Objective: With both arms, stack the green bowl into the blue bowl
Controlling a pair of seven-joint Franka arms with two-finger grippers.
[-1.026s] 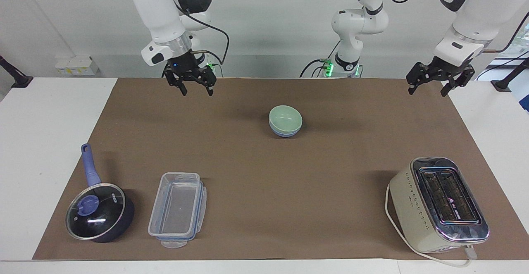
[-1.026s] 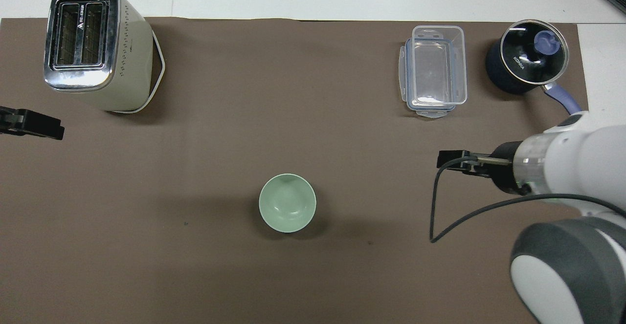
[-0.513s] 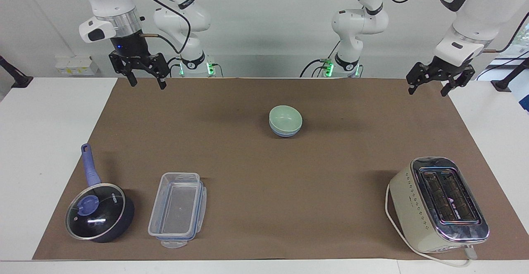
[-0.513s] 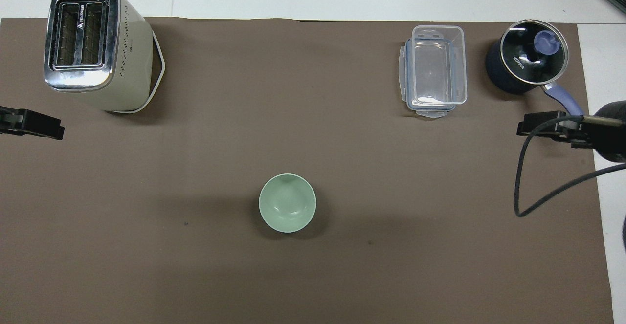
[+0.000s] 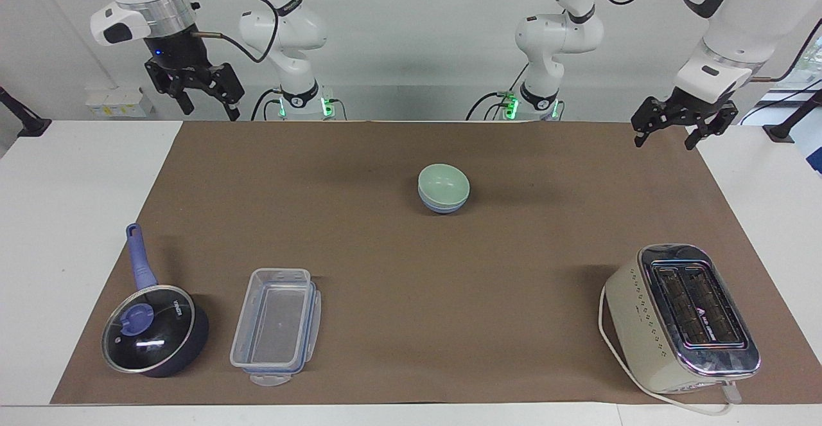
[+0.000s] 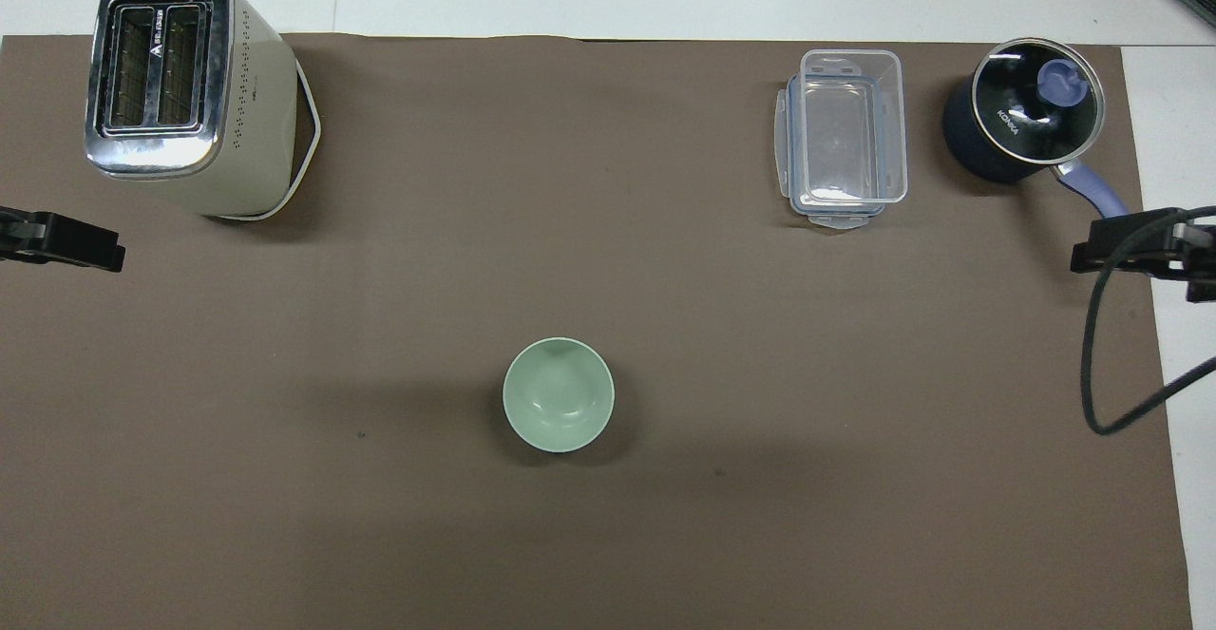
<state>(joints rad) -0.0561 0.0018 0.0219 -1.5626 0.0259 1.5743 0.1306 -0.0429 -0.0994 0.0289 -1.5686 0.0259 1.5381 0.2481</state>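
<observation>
Green bowl [image 5: 443, 184] nested in blue bowl [image 5: 442, 206], mid-tabletop; left gripper [image 5: 682, 132] and right gripper [image 5: 204, 99] raised at opposite tabletop ends, well clear, jaws open, empty.

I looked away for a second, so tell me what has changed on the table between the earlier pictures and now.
Only the right gripper moved: open and empty, it rose and swung off the brown mat toward the right arm's end of the table. The left gripper, also open, waited in place. The pale sage-green round bowl stayed nested in the light periwinkle-blue round bowl. Nothing was gripped or released.
</observation>
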